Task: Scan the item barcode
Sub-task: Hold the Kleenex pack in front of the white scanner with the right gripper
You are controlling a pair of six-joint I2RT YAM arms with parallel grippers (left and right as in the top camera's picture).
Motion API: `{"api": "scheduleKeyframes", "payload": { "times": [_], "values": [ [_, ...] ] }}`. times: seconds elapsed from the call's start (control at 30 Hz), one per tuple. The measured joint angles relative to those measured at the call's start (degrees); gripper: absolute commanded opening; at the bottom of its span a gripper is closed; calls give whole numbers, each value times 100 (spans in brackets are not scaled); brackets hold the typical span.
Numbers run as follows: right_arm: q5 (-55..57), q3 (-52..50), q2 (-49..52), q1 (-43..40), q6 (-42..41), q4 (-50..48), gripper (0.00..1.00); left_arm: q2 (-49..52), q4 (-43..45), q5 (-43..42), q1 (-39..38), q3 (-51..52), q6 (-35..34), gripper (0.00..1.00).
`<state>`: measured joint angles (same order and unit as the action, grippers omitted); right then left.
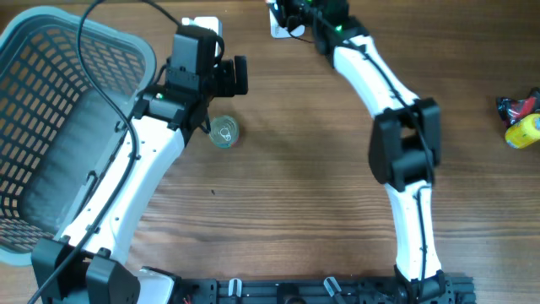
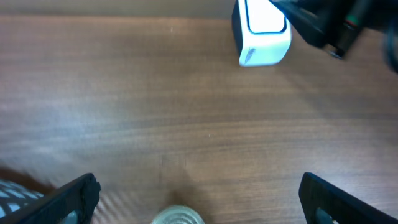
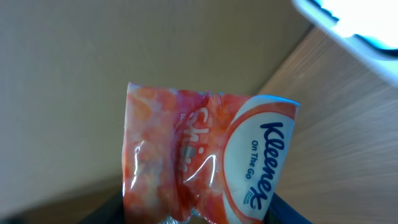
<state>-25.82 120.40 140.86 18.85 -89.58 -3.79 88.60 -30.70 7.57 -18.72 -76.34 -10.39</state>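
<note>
An orange and white Kleenex tissue pack fills the right wrist view, and my right gripper is shut on its lower end, holding it in the air. In the overhead view the right gripper is at the table's far edge beside the white scanner; the pack is hidden there. The scanner also shows at the top right of the left wrist view. My left gripper is open, its fingers wide apart above a small silver can. Overhead, the left gripper hangs just behind the can.
A blue-grey plastic basket takes up the left side of the table. A yellow item and a dark red-black item lie at the right edge. A white object shows partly behind the left wrist.
</note>
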Motion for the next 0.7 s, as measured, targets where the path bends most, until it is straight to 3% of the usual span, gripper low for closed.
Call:
{"api": "scheduleKeyframes", "payload": {
  "times": [0.2,0.57,0.7],
  "values": [
    [-444,-20,798,-28,-1541,-785,37,2,321,0,-190,549,-160,100],
    [-597,-26,841,-398,-2208,-1432,40,24,955,420,-992,1228,-334,100],
    [-612,-24,841,-461,-2315,-1255,42,120,1005,503,-1005,1228,-417,100]
  ]
}}
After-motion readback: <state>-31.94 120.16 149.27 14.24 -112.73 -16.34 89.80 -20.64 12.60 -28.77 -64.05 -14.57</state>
